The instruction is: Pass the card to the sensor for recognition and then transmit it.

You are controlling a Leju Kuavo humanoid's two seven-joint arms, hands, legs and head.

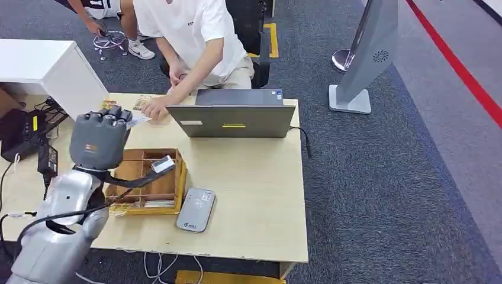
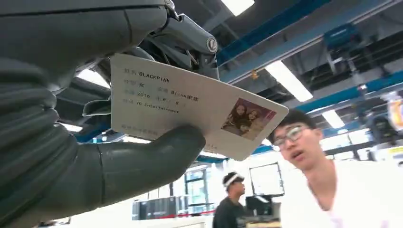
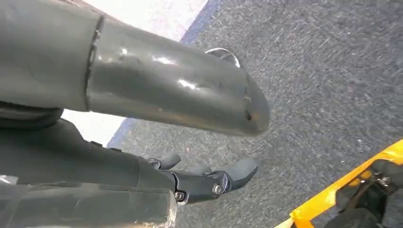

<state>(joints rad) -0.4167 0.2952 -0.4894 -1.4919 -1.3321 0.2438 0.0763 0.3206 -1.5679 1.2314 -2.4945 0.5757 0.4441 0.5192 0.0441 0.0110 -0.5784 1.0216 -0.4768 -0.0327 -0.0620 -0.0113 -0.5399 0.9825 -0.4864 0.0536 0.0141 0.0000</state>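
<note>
— What is the setting?

— A grey carpet (image 1: 367,177) with a red line across one corner; on it stands a light wooden table (image 1: 254,195), and behind the table sits a person in a white shirt (image 1: 195,35) with one hand (image 1: 155,108) resting on some cards at the table's far edge; an open grey laptop (image 1: 234,120) stands just beside that hand.

— And the sensor?

— A flat grey reader (image 1: 196,209) lies near the table's front edge, just beside a wooden compartment tray (image 1: 177,183); the left wrist camera shows above the tray's right part.

— Where is the card?

— In the left hand (image 1: 100,139), which is raised above the tray's left side, back of the hand toward the head camera; the left wrist view shows the card (image 2: 190,111) pinched between the thick thumb (image 2: 152,161) and the darker fingers (image 2: 190,40), printed face and small photo showing, the person's face beyond it.

— The right hand?

— The right hand (image 3: 190,142) hangs over the carpet near a yellow frame (image 3: 342,194); its fingers are loosely apart, holding nothing.
</note>
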